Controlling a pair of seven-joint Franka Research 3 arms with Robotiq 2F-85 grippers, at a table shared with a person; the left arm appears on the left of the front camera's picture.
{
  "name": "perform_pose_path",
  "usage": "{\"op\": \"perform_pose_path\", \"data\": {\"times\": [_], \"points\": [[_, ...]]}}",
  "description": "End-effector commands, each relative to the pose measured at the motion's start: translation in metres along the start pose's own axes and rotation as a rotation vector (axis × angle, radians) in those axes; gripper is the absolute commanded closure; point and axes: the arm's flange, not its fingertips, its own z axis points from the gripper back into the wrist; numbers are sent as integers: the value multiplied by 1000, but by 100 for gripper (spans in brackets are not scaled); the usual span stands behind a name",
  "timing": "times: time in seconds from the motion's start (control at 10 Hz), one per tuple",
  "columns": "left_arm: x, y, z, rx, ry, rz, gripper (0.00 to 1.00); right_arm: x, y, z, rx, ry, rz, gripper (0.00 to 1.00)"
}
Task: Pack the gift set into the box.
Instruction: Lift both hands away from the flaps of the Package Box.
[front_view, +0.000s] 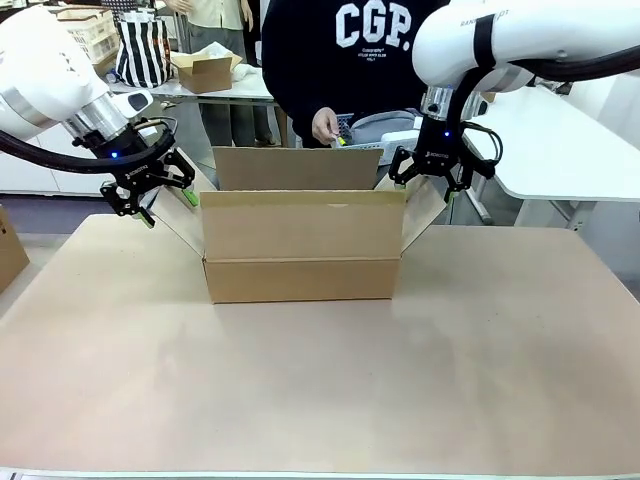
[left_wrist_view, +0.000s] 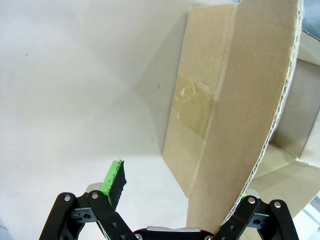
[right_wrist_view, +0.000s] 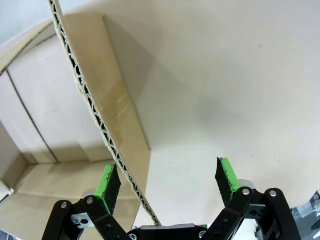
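**Box open mid-tabletop, an end effector over each side flap**

Closest to the camera it's just tan tabletop (front_view: 300, 400). Past that, dead centre, sits the box (front_view: 300, 280). It's plain brown corrugated, long side facing us, top open. Its far flap (front_view: 295, 168) stands upright at 12 o'clock, and the two short side flaps splay out toward 9 and 3 o'clock.

The left end effector (front_view: 170, 207) hangs tilted at roughly 9 o'clock of the box, right over the left side flap (front_view: 186, 228). In the left wrist view its fingers are spread wide and released, not pinching anything. The flap's corrugated edge comes down between them and ends against the finger at 5 o'clock, hiding that pad. The other green pad (left_wrist_view: 114, 180), at 7 o'clock, is well off the cardboard. There's also a strip of tape (left_wrist_view: 195, 107) on the box's end wall, a bit torn.

The right end effector (front_view: 423, 186) sits at about 2 o'clock of the box, pointing down over the right side flap (front_view: 418, 215). It's released too. In the right wrist view the flap edge runs between the fingers, just beside the pad (right_wrist_view: 109, 181) at 8 o'clock. I can't tell whether they touch.

Beyond the box at 12 o'clock stands a person in a dark sweatshirt (front_view: 340, 70). One hand (front_view: 325, 125) holds something too small to make out, next to a grey container (front_view: 385, 125). Farther off at 11 o'clock there's a small open carton (front_view: 205, 72) and a striped bag (front_view: 143, 50).
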Motion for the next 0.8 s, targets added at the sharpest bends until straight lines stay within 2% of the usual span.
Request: {"op": "perform_pose_path", "data": {"times": [0.0, 0.7], "points": [[-1, -1, 3, 17, -3, 11, 0, -1, 0, 2, -23, -18, -25, 0], [-1, -1, 3, 17, -3, 11, 0, -1, 0, 2, -23, -18, -25, 0]]}}
